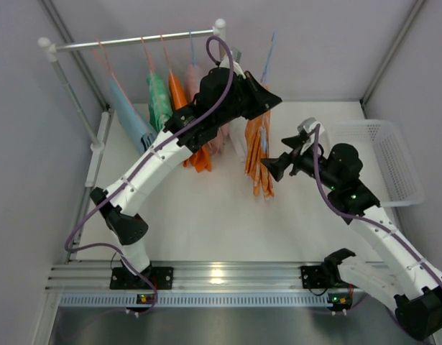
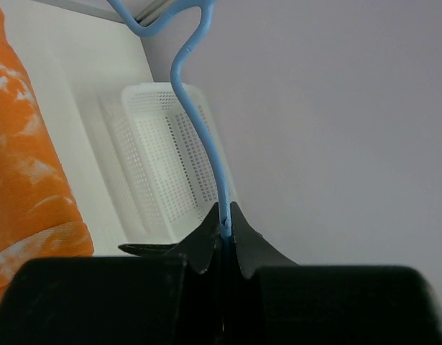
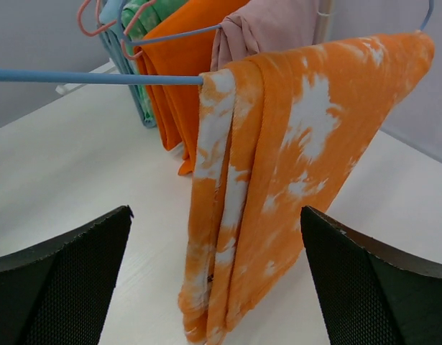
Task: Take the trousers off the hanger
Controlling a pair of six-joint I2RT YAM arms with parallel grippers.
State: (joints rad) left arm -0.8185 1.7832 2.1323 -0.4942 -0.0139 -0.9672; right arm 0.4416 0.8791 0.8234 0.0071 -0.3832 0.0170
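Trousers [image 1: 258,157] under inspection are orange cloth with irregular white blotched print, folded in several layers and draped over the horizontal bar of a light blue wire hanger [image 1: 268,54]. In the right wrist view the trousers [image 3: 278,165] hang in long flat folds from the bar of the hanger [image 3: 98,77], white patches running down both faces, the lower edges just reaching the bottom of the frame; whether they touch the bench [image 1: 206,230] cannot be told. In the top view the garment hangs just right of centre, its hanger hook standing past the right end post of the rail [image 1: 134,41], not on it. Left claw [image 1: 267,100] sits at 12 o'clock of the trousers; the left wrist view shows this claw [image 2: 226,231] clenched on the hanger wire [image 2: 206,151], jaws pressed together with the wire rising between the tips and orange cloth [image 2: 26,180] at 9 o'clock. Right claw [image 1: 272,167] is at 3 o'clock of the trousers, level with their lower half, pointing at them. Its own camera shows the claw [image 3: 215,215] released, jaws spread wide with the garment framed between them and not touching either finger [image 3: 62,273]. On the rail at 11 o'clock hang other garments: light blue [image 1: 131,115], green [image 1: 159,100] and plain orange [image 1: 179,93]. White perforated basket [image 1: 393,154] rests on the bench at 3 o'clock.
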